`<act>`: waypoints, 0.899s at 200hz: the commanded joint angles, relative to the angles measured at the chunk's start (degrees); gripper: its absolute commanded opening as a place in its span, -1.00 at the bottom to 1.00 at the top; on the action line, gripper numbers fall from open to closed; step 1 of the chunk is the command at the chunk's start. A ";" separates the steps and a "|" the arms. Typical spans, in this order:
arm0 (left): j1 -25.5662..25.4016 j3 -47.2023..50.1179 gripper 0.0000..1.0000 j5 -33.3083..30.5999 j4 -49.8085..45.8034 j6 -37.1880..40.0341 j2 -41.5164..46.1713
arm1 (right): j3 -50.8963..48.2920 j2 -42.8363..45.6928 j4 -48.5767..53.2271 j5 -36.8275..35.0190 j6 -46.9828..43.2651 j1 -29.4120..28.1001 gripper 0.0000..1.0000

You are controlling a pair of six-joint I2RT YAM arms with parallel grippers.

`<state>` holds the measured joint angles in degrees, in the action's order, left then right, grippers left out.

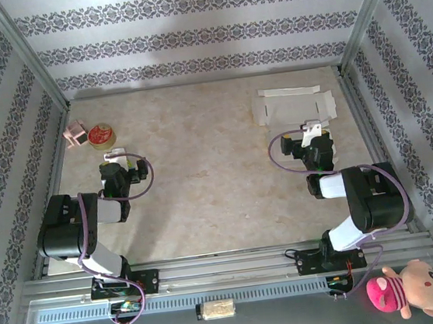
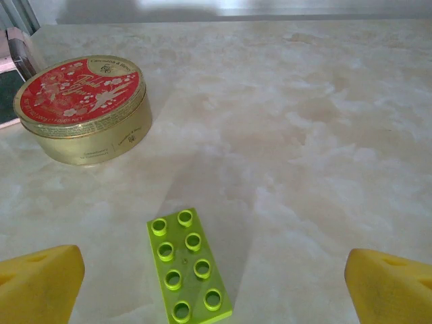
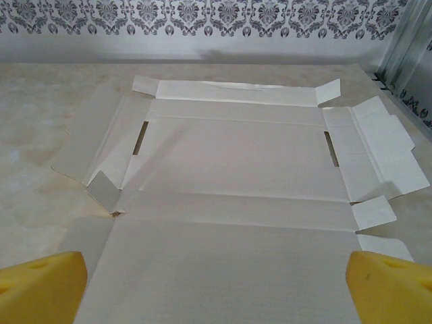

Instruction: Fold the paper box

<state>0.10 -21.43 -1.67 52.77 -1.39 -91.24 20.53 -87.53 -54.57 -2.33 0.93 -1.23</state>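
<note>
My left fingers are spread wide and hold nothing, above a green stud brick near the round red tin. My right fingers are equally wide and empty, apparently over the near half of the paper box. It lies unfolded, white face up, on the counter at far right.

The paper box lies flat at the far right of the worktop, with its near half beneath my right tool. At the far left sits a round tin, with a small case on its left. A building brick lies nearer, right of the tin, under my left tool.
</note>
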 commanded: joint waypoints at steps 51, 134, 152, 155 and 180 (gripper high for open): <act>-0.18 -0.22 0.99 -0.88 2.59 0.42 -0.05 | 0.82 -0.32 -0.41 0.40 0.92 0.27 0.96; -2.28 5.86 0.99 -5.82 5.80 1.52 9.63 | 7.10 18.84 29.36 -4.71 7.17 -2.52 0.96; -4.35 3.29 0.99 -10.40 -7.89 0.22 19.99 | 13.57 19.72 40.26 1.09 11.62 -2.70 0.95; -4.59 2.34 0.99 -10.75 -10.91 -0.92 21.58 | 14.95 19.25 41.98 2.21 11.90 -2.78 0.95; -6.64 -5.56 0.99 -5.62 -29.49 -16.01 29.79 | 29.66 10.82 57.06 7.26 15.53 -2.95 0.95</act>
<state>-4.51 -20.01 -8.64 41.82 -4.03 -67.26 39.22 -70.13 -17.58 -1.23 10.41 -3.64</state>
